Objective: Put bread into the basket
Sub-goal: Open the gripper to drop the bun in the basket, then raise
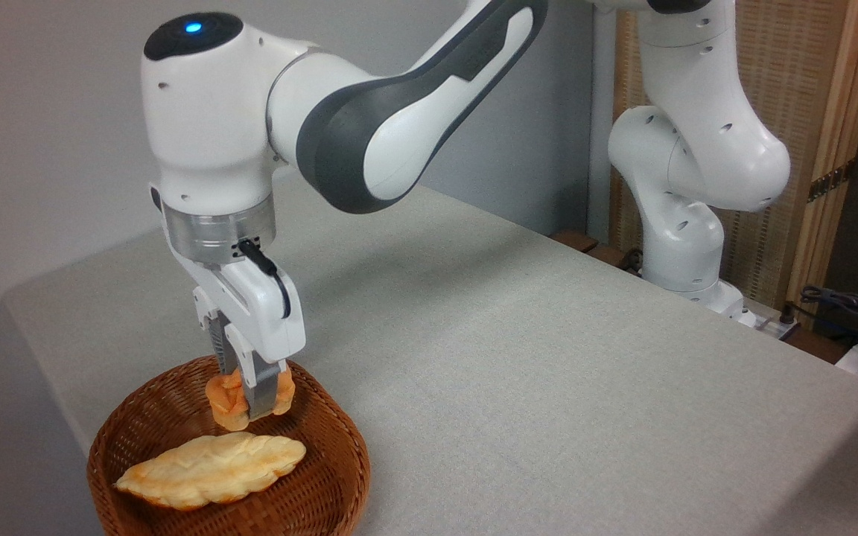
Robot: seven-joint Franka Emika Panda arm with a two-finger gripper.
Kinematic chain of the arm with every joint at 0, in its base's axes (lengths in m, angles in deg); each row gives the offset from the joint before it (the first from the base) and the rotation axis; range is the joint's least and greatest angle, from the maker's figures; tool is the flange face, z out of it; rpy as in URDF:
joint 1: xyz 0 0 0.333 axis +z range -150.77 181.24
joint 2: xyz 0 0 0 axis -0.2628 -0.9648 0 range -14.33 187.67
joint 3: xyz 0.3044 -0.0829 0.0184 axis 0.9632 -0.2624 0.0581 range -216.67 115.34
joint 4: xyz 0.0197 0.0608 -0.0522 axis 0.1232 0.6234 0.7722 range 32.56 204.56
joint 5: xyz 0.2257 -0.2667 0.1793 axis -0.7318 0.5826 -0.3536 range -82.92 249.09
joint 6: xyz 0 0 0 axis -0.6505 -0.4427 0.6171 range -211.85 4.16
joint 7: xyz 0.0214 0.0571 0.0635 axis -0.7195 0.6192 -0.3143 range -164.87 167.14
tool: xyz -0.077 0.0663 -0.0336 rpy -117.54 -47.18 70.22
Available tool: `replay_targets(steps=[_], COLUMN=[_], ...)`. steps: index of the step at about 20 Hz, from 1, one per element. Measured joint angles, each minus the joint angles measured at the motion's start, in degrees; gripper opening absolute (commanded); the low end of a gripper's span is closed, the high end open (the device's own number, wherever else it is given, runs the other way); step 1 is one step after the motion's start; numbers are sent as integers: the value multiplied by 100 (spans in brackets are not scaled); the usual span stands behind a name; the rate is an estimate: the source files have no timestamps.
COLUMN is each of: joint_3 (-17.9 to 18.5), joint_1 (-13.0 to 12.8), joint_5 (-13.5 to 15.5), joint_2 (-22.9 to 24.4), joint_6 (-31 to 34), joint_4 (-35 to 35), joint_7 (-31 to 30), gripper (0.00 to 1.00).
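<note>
We see the white arm (399, 112) reach from its base at the right rear across the table (548, 372) and bend down over the near left corner; the gripper (249, 406) points straight down into the basket (339, 461). Our view shows the fingers (261, 391) closed on the bread (232, 402), a small orange-golden bun; they pinch it from either side, and one grey finger crosses its front face so that part of the bun is hidden from us. The bun sits tilted in the grip, its paler base turned toward the lower left; it is inside the rim of the basket, over the back half; we cannot tell whether its lowest edge touches the woven floor or hangs just above it. In front of it, on the basket floor, lies a long pale braided loaf (213, 469), stretched from left to right; the bun is just beside the loaf's rear edge, and we cannot tell whether the two touch. The basket stands at the table's near left corner; a grey cloth covers the table; a blue light (192, 27) glows on top of the wrist joint; a woven screen (809, 89) stands behind the arm's base.
</note>
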Motion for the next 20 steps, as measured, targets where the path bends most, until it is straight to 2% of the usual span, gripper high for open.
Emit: replay_targets(steps=[9, 13, 16, 20], joint_3=[-19, -11, 0, 22], joint_1=[5, 115, 210, 250], joint_5=[9, 19, 19, -2], joint_2=[-16, 52, 349, 1107], joint_6=[0, 1, 193, 1279], joint_4=[-60, -191, -293, -321], joint_7=[-5, -151, -208, -217], gripper=[100, 100, 100, 100])
